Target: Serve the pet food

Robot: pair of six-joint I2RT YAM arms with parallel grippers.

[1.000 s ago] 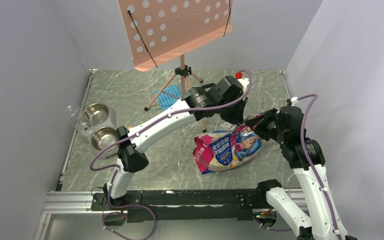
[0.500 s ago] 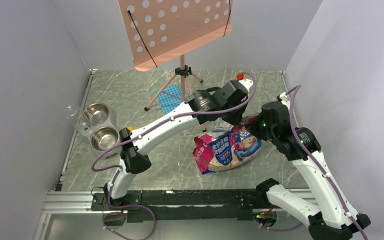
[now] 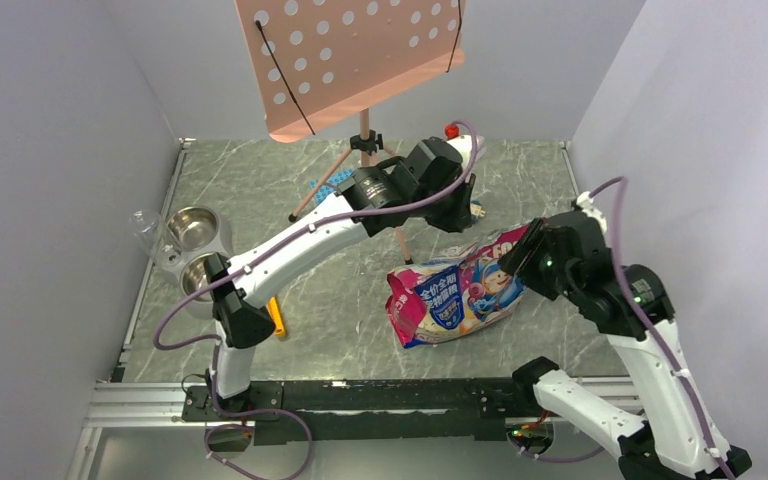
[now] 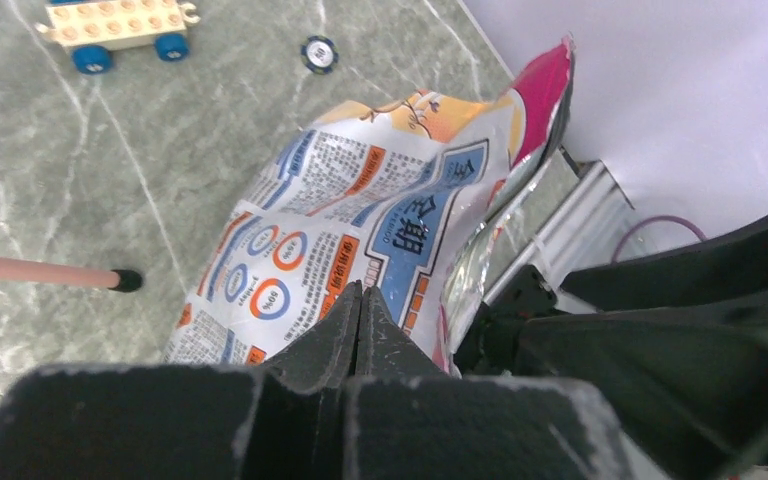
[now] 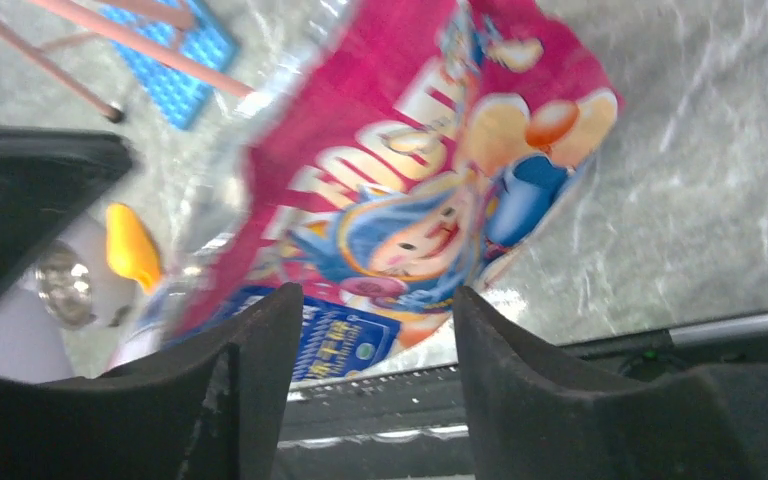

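Gaping near foil bag [image 3: 457,290] edge | right end effector [image 5: 372,305] (2 fingers [image 5: 250,380] apart)

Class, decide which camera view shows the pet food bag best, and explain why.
The top view: the whole bag shows, outline and position alike. The left wrist view shows only part of its printed back and a silver edge, close up. The right wrist view shows its pink cartoon front, blurred and cut off at the frame.
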